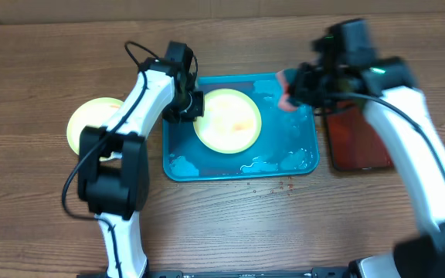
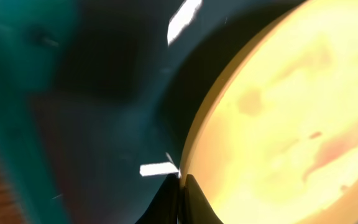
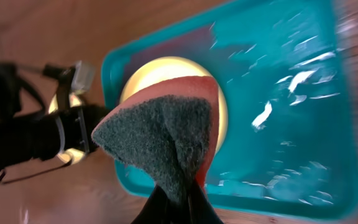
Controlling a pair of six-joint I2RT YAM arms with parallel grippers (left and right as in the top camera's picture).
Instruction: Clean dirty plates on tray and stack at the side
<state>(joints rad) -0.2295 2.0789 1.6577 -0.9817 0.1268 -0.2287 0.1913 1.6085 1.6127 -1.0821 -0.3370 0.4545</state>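
A light yellow-green plate (image 1: 228, 120) with a faint red smear is held up over the left half of the wet teal tray (image 1: 288, 127). My left gripper (image 1: 194, 105) is shut on this plate's left rim; the left wrist view shows the fingers (image 2: 180, 182) pinching the rim of the plate (image 2: 291, 118). My right gripper (image 1: 298, 86) is shut on a red sponge (image 1: 287, 94) with a grey scouring face (image 3: 157, 134), above the tray's far right corner. A second yellow-green plate (image 1: 90, 123) sits on the table to the left. The pale blue-white plate is not in view.
A dark red tray (image 1: 358, 143) lies right of the teal tray, under my right arm. Foam and water pool along the teal tray's front (image 1: 269, 162). Small red specks (image 1: 273, 187) dot the wooden table before it.
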